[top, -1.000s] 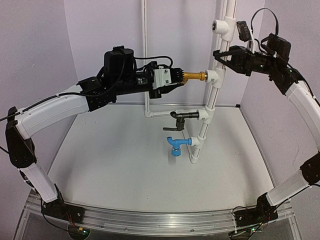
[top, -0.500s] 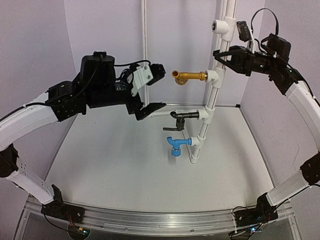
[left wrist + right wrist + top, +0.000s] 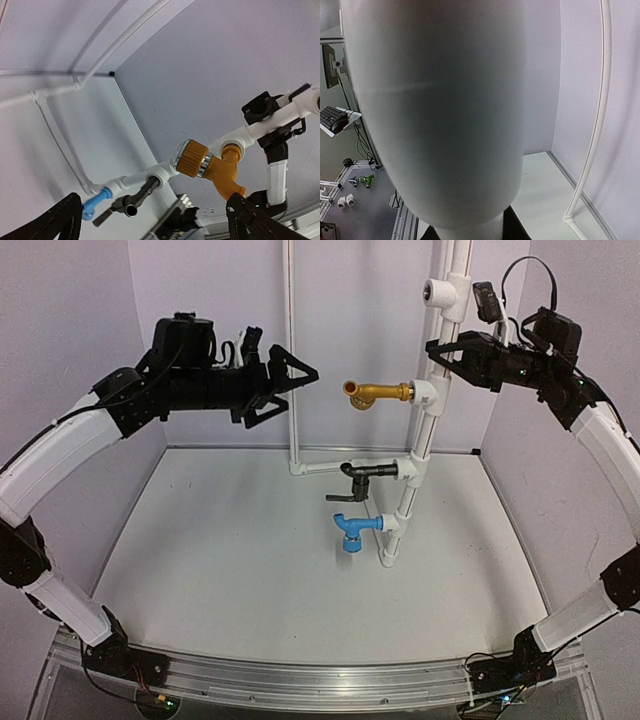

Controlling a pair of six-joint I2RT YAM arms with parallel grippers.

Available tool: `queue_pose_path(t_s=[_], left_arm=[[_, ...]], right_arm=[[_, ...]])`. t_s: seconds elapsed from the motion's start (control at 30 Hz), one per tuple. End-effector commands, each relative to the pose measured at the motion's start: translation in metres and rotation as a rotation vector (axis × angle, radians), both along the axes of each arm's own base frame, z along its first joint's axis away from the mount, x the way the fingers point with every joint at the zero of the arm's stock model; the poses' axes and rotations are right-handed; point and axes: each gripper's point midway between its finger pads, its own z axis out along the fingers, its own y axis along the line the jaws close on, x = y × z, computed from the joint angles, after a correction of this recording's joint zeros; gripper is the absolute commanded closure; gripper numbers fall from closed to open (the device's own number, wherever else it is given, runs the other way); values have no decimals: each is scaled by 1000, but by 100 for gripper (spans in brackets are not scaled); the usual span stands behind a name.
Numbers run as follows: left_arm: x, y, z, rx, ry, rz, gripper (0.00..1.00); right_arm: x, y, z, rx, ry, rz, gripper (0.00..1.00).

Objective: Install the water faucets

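Note:
Three water faucets stick out leftward from tees on the upright white pipe (image 3: 428,435): brass-gold (image 3: 375,393) highest, black (image 3: 362,472) in the middle, blue (image 3: 352,531) lowest. My left gripper (image 3: 302,388) stands open and empty, level with the brass faucet and a short way to its left. The left wrist view shows the brass faucet (image 3: 215,166), the black one (image 3: 134,199) and the blue one (image 3: 96,204) beyond the spread fingertips (image 3: 69,216). My right gripper (image 3: 441,349) is shut on the white pipe (image 3: 435,100), which fills its wrist view.
An open white tee (image 3: 443,292) sits on the pipe above my right gripper. A thin white pipe (image 3: 290,350) runs up the back wall and joins a horizontal one (image 3: 322,468). Purple walls close in the white floor (image 3: 250,570) on three sides.
My left gripper has let go of the brass faucet, opened wide and drawn back to the left and slightly up. The right arm has not moved.

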Motion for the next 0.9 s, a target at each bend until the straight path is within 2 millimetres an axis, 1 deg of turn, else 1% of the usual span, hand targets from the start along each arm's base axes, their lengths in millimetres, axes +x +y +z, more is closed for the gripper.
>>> queue_pose_path(t_s=[0.0, 0.17, 0.3, 0.47, 0.77, 0.87], left_arm=[[-23, -25, 19, -310, 364, -157, 0], [-24, -37, 30, -446, 465, -230, 0], [-21, -49, 30, -511, 528, -281, 0], [-16, -65, 24, -546, 603, -342, 0], [-24, -97, 22, -530, 639, -444, 0], [-26, -106, 22, -538, 637, -472, 3]], right_arm=[[3, 1, -33, -38, 284, -2, 100], [2, 1, -35, -39, 285, -9, 100], [2, 0, -34, -40, 278, -12, 100], [2, 0, -35, -41, 276, -11, 100], [2, 0, -37, -43, 278, -12, 100], [2, 0, -38, -43, 280, -12, 100]])
